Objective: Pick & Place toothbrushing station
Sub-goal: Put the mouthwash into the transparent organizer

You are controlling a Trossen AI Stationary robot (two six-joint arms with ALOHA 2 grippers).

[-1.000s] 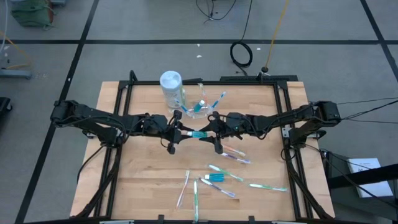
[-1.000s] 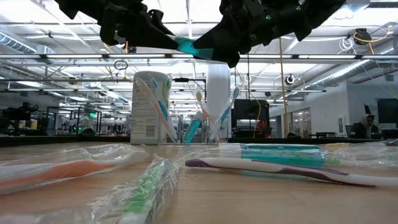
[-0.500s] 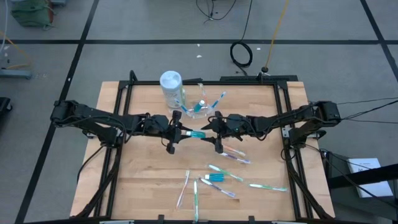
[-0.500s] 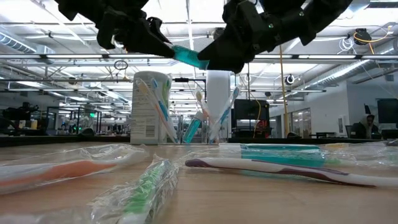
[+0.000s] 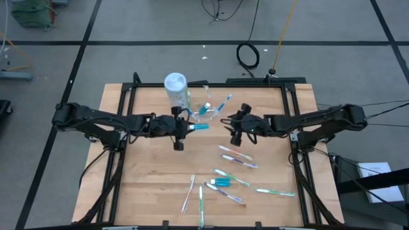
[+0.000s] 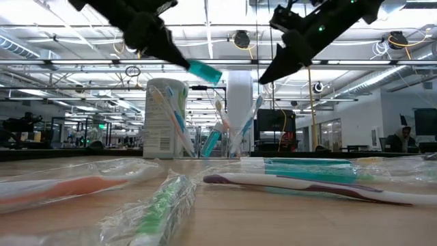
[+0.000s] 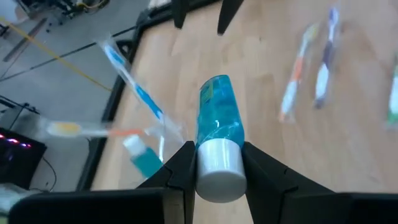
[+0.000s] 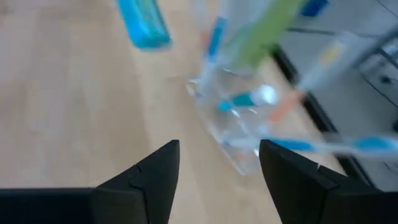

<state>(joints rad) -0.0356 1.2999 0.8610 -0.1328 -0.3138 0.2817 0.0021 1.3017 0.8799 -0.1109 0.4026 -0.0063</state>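
Holding the light, squashy toothpaste tube (image 7: pixel 217 124) by its stiff cap, our left tool (image 5: pixel 181 126) hovers at 8 o'clock from the clear holder (image 5: pixel 206 108); right tool (image 5: pixel 237 127) gapes empty.

Toothpaste tube (image 5: pixel 199 127) between holder (image 5: pixel 206 110) and toothbrushes (image 5: pixel 237 157)

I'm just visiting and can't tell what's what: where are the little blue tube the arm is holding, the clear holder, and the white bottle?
toothpaste tube (image 7: pixel 219 115), left wrist view, blue body.
clear holder (image 5: pixel 206 112), high view, rim.
white bottle (image 5: pixel 175 82), high view, top.
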